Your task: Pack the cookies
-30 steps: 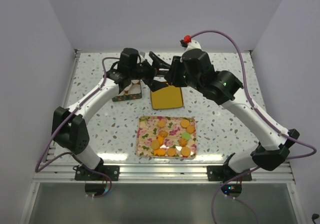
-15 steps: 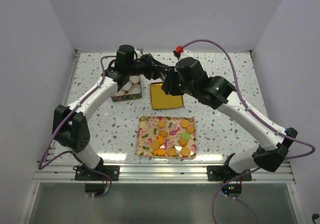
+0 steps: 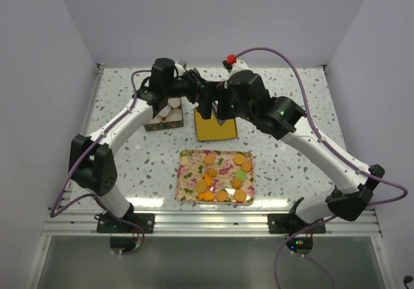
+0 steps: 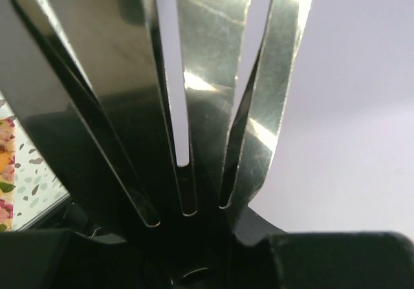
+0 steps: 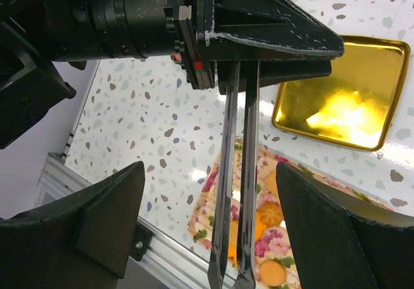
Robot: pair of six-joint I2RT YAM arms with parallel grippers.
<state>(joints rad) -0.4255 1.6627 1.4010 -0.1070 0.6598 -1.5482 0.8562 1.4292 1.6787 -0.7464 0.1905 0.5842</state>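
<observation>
Nearest to you, between the two arm bases, the floral tray (image 3: 189, 172) lies flat on the speckled table (image 3: 278, 172). The cookies (image 3: 222, 196) are scattered loose across this tray: mostly round and orange-brown, some flower-shaped, one pale green. Just beyond the tray's far edge sits the gold tin (image 3: 217, 132), with nothing visible inside it. To its left stands a floral box (image 3: 162, 125) holding white paper cups (image 3: 167, 110). Above the far part of the gold tin the two wrists meet. The left gripper (image 5: 259, 43) is clamped on the head of the metal tongs (image 5: 234, 172); in the left wrist view you see only the shiny blades (image 4: 207, 75) fanning out from between its fingers. In the right wrist view the two thin arms of the tongs run close together and point down over the tray and its cookies. The right gripper (image 3: 215, 108) stands wide open: its fingers (image 5: 107, 227) flank the tongs on either side without touching them, and it holds nothing.
</observation>
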